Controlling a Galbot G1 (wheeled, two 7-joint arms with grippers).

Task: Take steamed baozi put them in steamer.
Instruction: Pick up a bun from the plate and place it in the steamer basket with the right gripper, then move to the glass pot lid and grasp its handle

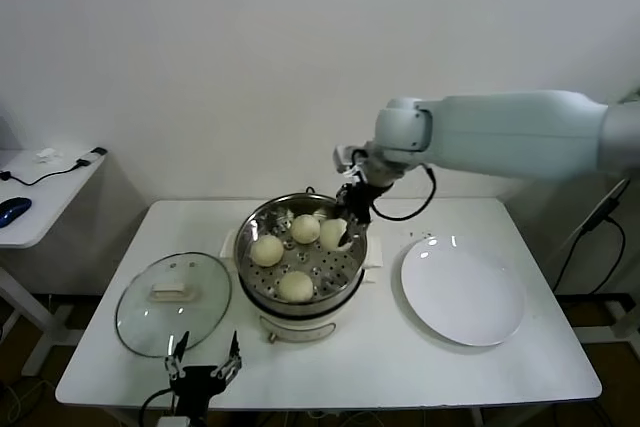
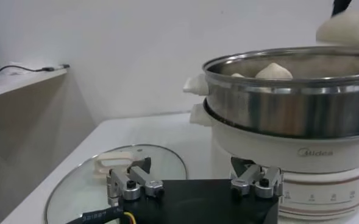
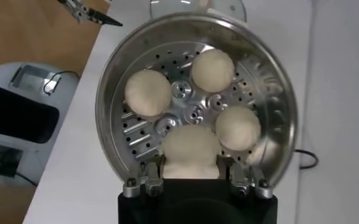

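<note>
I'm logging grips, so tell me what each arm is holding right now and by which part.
The right tool pinches a bun by its two opposite sides, over the steamer. The left tool, open near the table's front edge, holds nothing.

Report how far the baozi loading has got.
Done: three baozi lie on the steamer tray, and the plate is bare. In hand: the right gripper holds the fourth baozi over the steamer. Left: set it down and release. The left gripper waits open by the glass lid.
</note>
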